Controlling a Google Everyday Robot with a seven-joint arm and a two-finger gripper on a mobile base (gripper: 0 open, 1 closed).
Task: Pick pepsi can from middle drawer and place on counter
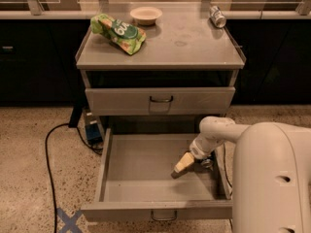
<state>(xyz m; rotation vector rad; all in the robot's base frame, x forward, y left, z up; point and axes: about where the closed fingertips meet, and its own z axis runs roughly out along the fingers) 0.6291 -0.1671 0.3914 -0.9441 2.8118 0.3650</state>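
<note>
The middle drawer (141,171) stands pulled fully out of the grey cabinet, its flat floor mostly bare and its small dark handle facing the front. The robot's white arm (218,132) reaches in from the right and bends down into the drawer. Its pincer (181,167), tan-coloured, is angled down and to the left, low over the drawer floor in the right half. Whether the pincer is wide or narrow cannot be told from this angle. The pepsi can (207,163) shows only as a small dark and silvery bit just behind the pincer's wrist, close to the drawer's right wall and mostly hidden by the arm. Above the open drawer, a closed drawer (160,101) sits flush in the cabinet. On the bench (194,47) lie a green chip bag (119,32) at the left, a pale bowl (146,14) at the back and a silvery can (217,16) on its side at the back right corner. A black cable (48,144) runs over the speckled floor to the left of the cabinet.
</note>
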